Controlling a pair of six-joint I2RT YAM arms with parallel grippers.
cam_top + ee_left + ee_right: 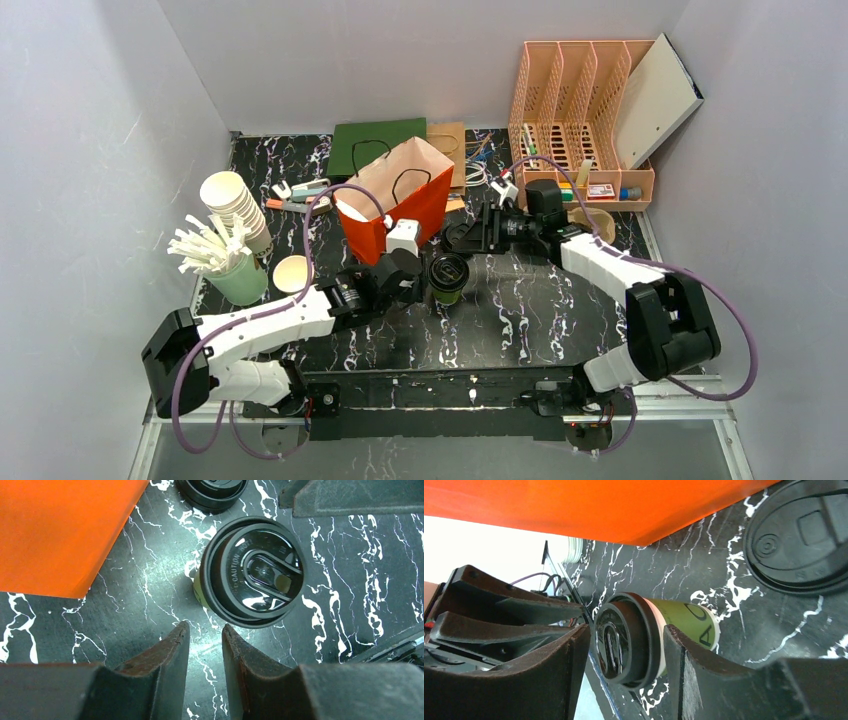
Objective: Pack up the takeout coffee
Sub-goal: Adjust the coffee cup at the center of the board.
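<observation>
takeout coffee [252, 572]: green paper cup, smooth; lid glossy black plastic, embossed | table [125, 615]: black marble-look, white veins, slight sheen | orange bag [55, 530]: matt paper | loose lid [804, 535]: satin black plastic | left gripper [205, 627]: dark, matt, edges scuffed rough | file rack [545, 90]: peach plastic-looking, perforated

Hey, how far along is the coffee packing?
Done: the takeout coffee is lidded and stands upright on the table beside the open orange bag. In hand: nothing; the left gripper sits just short of the cup, jaws empty. Left: grasp it and put it in the bag.
</observation>
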